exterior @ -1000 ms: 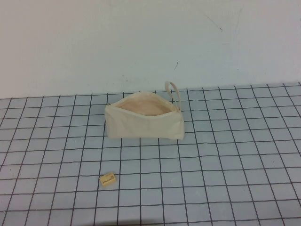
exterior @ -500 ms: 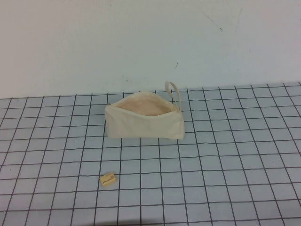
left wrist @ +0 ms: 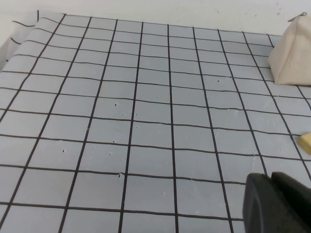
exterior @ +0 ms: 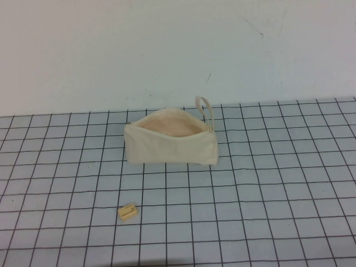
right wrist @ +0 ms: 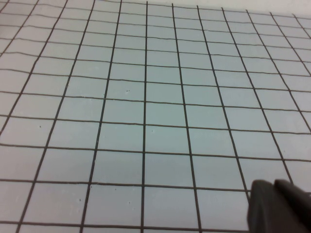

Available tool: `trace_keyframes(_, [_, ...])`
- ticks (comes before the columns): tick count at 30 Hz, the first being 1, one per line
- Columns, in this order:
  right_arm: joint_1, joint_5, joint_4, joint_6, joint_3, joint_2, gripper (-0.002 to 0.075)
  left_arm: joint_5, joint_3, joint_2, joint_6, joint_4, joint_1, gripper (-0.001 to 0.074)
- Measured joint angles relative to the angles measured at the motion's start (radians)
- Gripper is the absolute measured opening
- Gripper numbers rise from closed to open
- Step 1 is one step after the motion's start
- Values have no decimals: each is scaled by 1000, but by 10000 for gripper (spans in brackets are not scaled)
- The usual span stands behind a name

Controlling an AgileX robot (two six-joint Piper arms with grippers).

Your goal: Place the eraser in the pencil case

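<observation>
The cream pencil case (exterior: 169, 149) stands open on the gridded mat in the high view, peach lining showing and its loop strap (exterior: 204, 107) at the right end. The tiny yellow-tan eraser (exterior: 128, 211) lies on the mat in front of it, toward the left. Neither arm shows in the high view. In the left wrist view my left gripper (left wrist: 270, 180) is shut and empty, low over the mat, with the eraser (left wrist: 306, 142) at the frame edge beyond it and a corner of the pencil case (left wrist: 291, 53) farther off. My right gripper (right wrist: 273, 187) is shut and empty over bare mat.
The blue-grey mat (exterior: 267, 183) with black grid lines covers the table. A pale wall (exterior: 167, 50) rises right behind the pencil case. The mat's left edge (left wrist: 19, 29) shows in the left wrist view.
</observation>
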Motion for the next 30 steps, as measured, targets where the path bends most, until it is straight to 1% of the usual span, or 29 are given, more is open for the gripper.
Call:
trace_keyframes(4, [0,0,0,0,0,0,-1,-9,0,0,0,0,0,-1])
trace_keyframes(7, [0,0,0,0,0,0,-1,-53,4,0,9,18,0,-1])
trace_keyframes(9, [0,0,0,0,0,0,-1,-174,5,0,15,48,0,-1])
trace_keyframes(16, [0,0,0,0,0,0,-1,-531,5,0,-8,17,0,-1])
trace_keyframes(20, [0,0,0,0,0,0,-1,-695,5,0,-19,15,0,-1])
trace_keyframes(24, [0,0,0,0,0,0,-1,-807,5,0,-36,12,0,-1])
trace_keyframes(25, [0,0,0,0,0,0,-1,-810,5,0,-40,18,0,-1])
trace_keyframes(26, [0,0,0,0,0,0,-1,-768,-9,0,-43,27,0,-1])
trace_keyframes(27, [0,0,0,0,0,0,-1,-703,-32,0,-45,41,0,-1])
trace_keyframes(30, [0,0,0,-2,0,0,-1,-419,-164,8,-45,68,0,-1])
